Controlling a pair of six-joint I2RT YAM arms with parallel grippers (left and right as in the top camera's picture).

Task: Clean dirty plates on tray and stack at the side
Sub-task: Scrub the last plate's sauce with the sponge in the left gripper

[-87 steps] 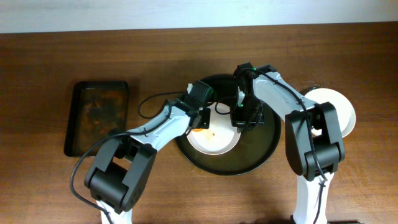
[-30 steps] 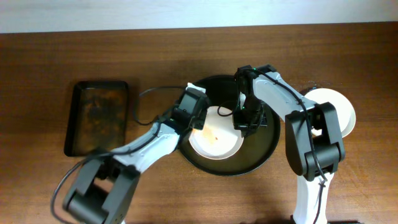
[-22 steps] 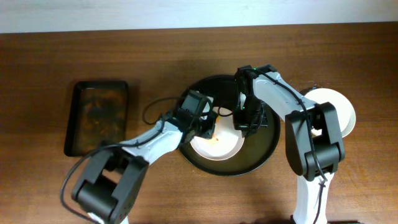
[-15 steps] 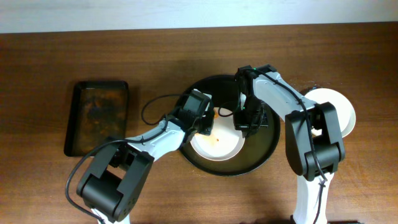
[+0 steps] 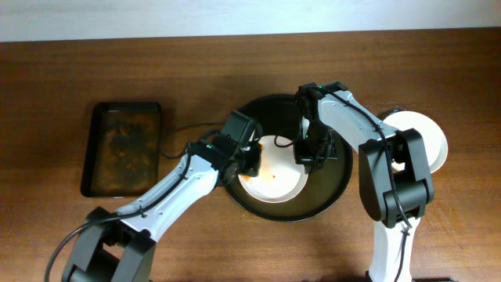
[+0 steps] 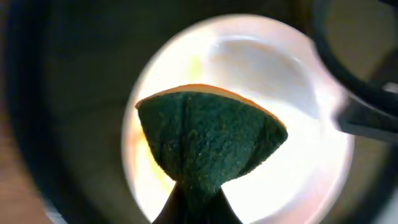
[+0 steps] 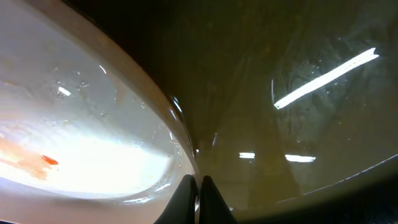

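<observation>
A white dirty plate (image 5: 274, 176) with faint orange-red smears lies in the round black tray (image 5: 333, 184). My left gripper (image 5: 249, 160) is shut on a green sponge (image 6: 208, 146) with an orange back, held over the plate's left part (image 6: 280, 81). My right gripper (image 5: 307, 155) is shut on the plate's right rim (image 7: 180, 134), with the tray floor (image 7: 298, 74) beside it. The plate shows a small red smear in the right wrist view (image 7: 37, 158). More white plates (image 5: 427, 137) are stacked to the right of the tray.
A smaller rectangular black tray (image 5: 123, 147) with brownish residue sits at the left of the wooden table (image 5: 63, 70). A black cable runs from the left arm over the table next to the round tray.
My left gripper has swept the sponge back and forth over the plate's left part and has now risen above the plate. The orange smear has shrunk. The right gripper has stayed on the rim.
</observation>
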